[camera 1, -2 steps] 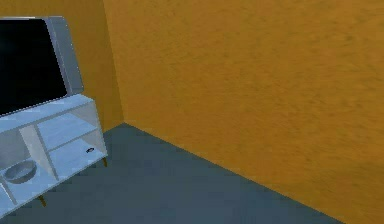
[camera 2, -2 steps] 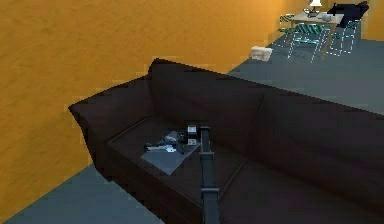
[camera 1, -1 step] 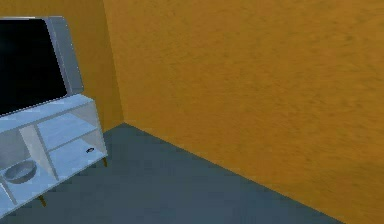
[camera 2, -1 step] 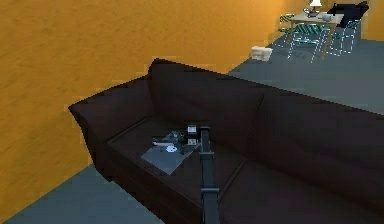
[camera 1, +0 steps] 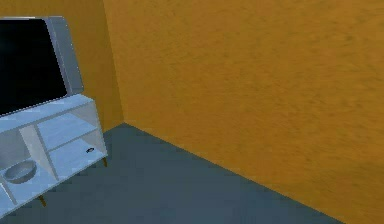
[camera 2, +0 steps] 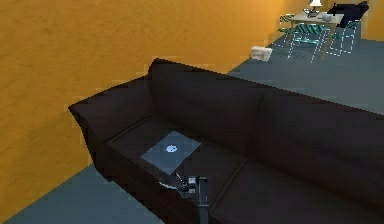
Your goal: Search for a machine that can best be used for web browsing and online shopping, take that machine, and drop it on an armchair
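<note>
At the forward view's left, a dark flat-screen television point(camera 1: 30, 55) stood on a pale blue-white media stand point(camera 1: 68, 128), with a round bowl-like thing point(camera 1: 16, 171) in its lower left compartment. An orange wall point(camera 1: 250, 70) ran across to the right above a grey-blue floor point(camera 1: 200, 190).

In the arm side view, a black sofa point(camera 2: 255, 115) stretched from left to right. A closed silver-grey laptop point(camera 2: 170, 150) lay flat on its leftmost seat cushion, lid up. Just below it in the picture were the fingers point(camera 2: 172, 184) at the end of the dark arm point(camera 2: 203, 206). It could not be told whether they stood apart or together, or whether they held anything. At the far upper right, a small tabletop point(camera 2: 305, 22) stood among wire-framed chairs.

The laptop was probably stiff, thin and fairly heavy, with a smooth lid that might slip (and a screen inside that would not forgive a knock). Its near edge looked the best place to take hold, since the soft cushion should give beneath it.
</note>
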